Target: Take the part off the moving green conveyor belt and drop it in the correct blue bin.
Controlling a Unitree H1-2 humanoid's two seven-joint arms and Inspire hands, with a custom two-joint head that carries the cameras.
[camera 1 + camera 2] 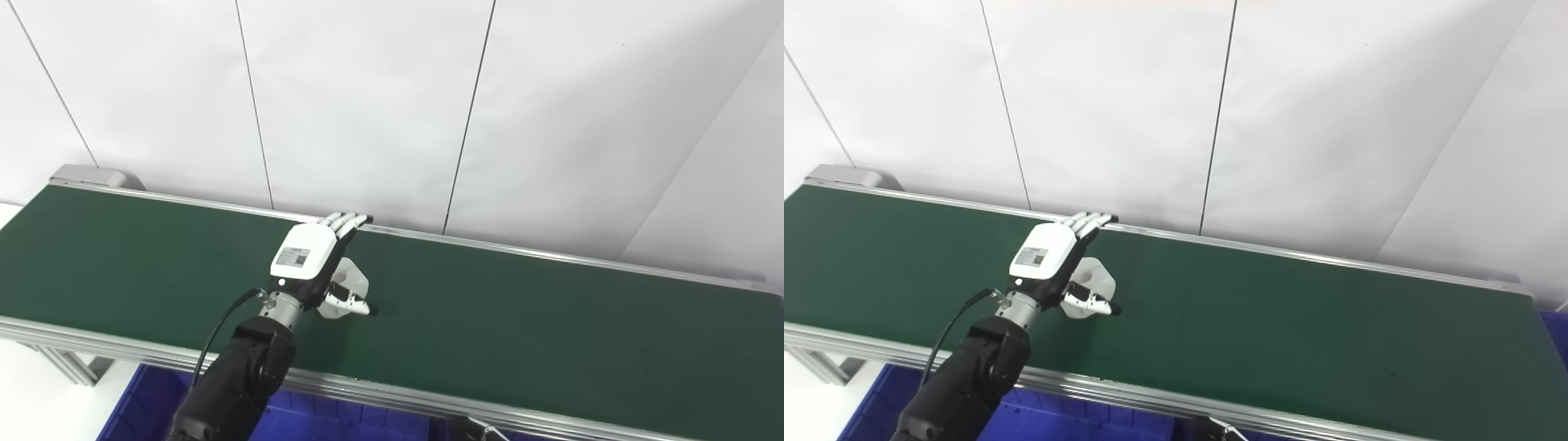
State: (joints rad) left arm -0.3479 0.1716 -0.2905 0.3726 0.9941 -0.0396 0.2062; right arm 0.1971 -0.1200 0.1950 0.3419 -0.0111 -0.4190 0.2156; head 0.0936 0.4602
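Observation:
A white part (352,283) lies on the green conveyor belt (520,318), partly hidden behind my left hand (318,260). The hand hovers over the part with its fingers (349,223) stretched straight toward the belt's far rail and its thumb (352,303) sticking out in front of the part. The hand is open and I cannot tell whether it touches the part. In the right eye view the same white part (1093,278) shows just right of the left hand (1053,257). My right hand is partly in view at the bottom edge.
A blue bin (147,398) sits below the belt's near rail (380,395) at the bottom left; another blue bin (1557,337) shows at the right edge. A white panelled wall (367,104) stands behind the belt. The belt stretches bare to the right.

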